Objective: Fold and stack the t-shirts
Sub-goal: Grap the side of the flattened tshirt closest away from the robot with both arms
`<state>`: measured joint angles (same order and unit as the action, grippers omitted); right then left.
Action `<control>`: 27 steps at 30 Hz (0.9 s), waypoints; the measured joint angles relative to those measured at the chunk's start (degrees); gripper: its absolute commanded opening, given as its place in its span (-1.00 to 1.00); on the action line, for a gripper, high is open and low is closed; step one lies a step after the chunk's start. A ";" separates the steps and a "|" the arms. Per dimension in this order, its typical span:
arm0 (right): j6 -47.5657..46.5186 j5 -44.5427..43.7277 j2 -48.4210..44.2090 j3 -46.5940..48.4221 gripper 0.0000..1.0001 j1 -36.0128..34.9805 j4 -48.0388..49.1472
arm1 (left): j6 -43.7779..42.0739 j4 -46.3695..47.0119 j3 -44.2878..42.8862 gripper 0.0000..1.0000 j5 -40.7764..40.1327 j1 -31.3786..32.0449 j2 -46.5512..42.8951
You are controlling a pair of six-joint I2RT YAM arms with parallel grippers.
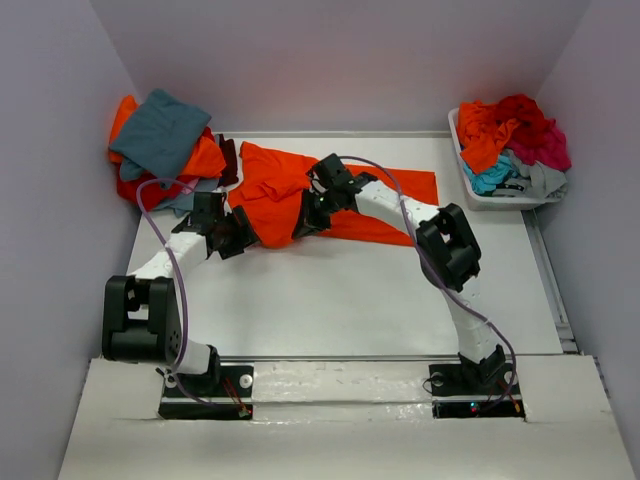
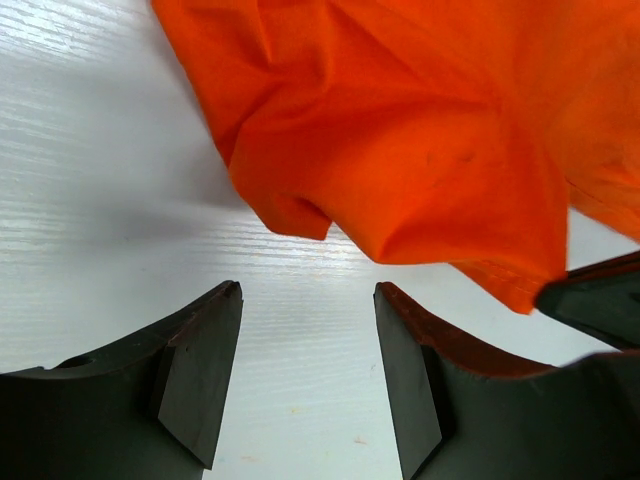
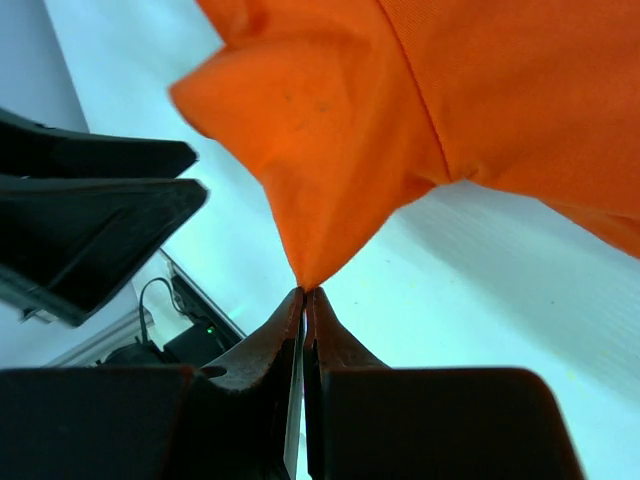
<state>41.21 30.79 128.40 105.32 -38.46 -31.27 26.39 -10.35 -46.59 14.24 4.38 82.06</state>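
As right claw (image 3: 303,293) pinches, one orange t-shirt (image 1: 268,195)

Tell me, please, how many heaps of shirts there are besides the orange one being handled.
2: the left heap at the far corner of the table, the right heap in the bin. Shirts buried in them may be hidden.

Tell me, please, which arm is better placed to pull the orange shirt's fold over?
The right. The right gripper is shut on a tip of the orange shirt, so it could probably pull at once. The left gripper is open over bare table, short of the cloth, holding nothing.
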 measured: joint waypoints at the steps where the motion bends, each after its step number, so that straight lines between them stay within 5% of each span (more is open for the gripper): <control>1: -0.35 -0.46 -0.61 0.72 -0.86 0.00 -0.52 | 0.00 0.11 0.00 0.32 0.09 0.00 0.09; 27: -2.03 -3.43 -0.04 12.68 -0.86 1.53 -8.83 | 0.11 2.51 2.43 0.32 0.79 0.00 3.06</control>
<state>39.18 27.35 128.35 117.99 -36.93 -40.10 26.50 -7.84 -44.16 15.03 4.38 85.12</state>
